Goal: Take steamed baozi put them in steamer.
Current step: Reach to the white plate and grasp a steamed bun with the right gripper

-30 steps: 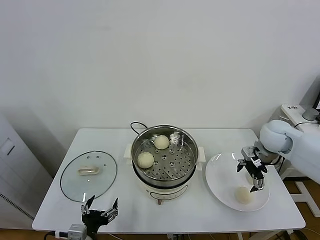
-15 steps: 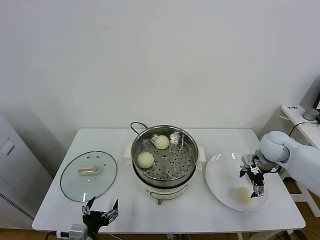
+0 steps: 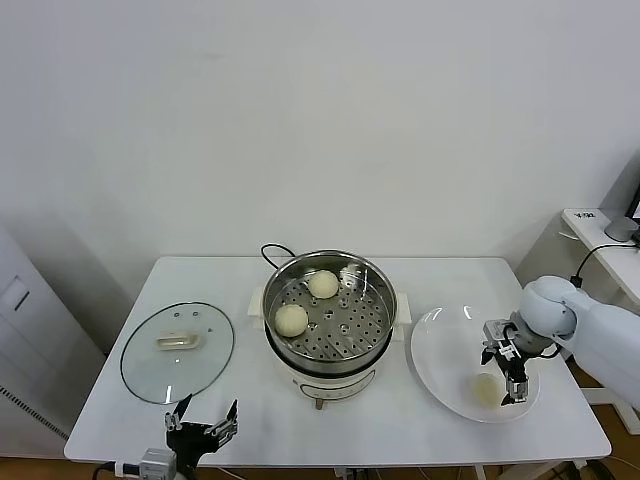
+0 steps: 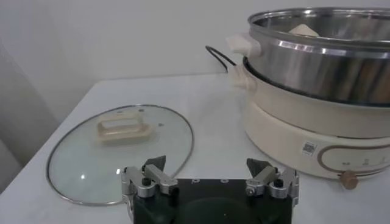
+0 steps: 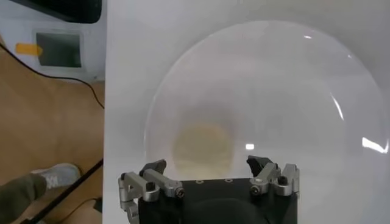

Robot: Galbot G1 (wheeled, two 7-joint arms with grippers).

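Two cream-white baozi (image 3: 322,284) (image 3: 291,319) lie on the perforated floor of the steel steamer (image 3: 372,330) at the table's middle. A third baozi (image 3: 484,388) (image 5: 202,148) rests on the white plate (image 3: 440,352) (image 5: 292,103) at the right. My right gripper (image 3: 507,368) (image 5: 210,165) hangs open just above that baozi, fingers either side of it and apart from it. Down at the table's front left edge my left gripper (image 3: 203,424) (image 4: 206,164) stays parked and open, with nothing in it. The steamer (image 4: 317,61) shows large in the left wrist view.
A round glass lid (image 3: 178,350) (image 4: 119,149) with a cream handle lies flat at the left. The steamer's black cord (image 3: 272,250) runs off behind it. A white device (image 3: 590,225) stands off the table at the right. Bare tabletop (image 3: 300,420) lies in front of the steamer.
My right gripper has come down and slightly toward the table's front, from beside the plate's baozi to right over it. The left gripper and all the baozi have stayed put.
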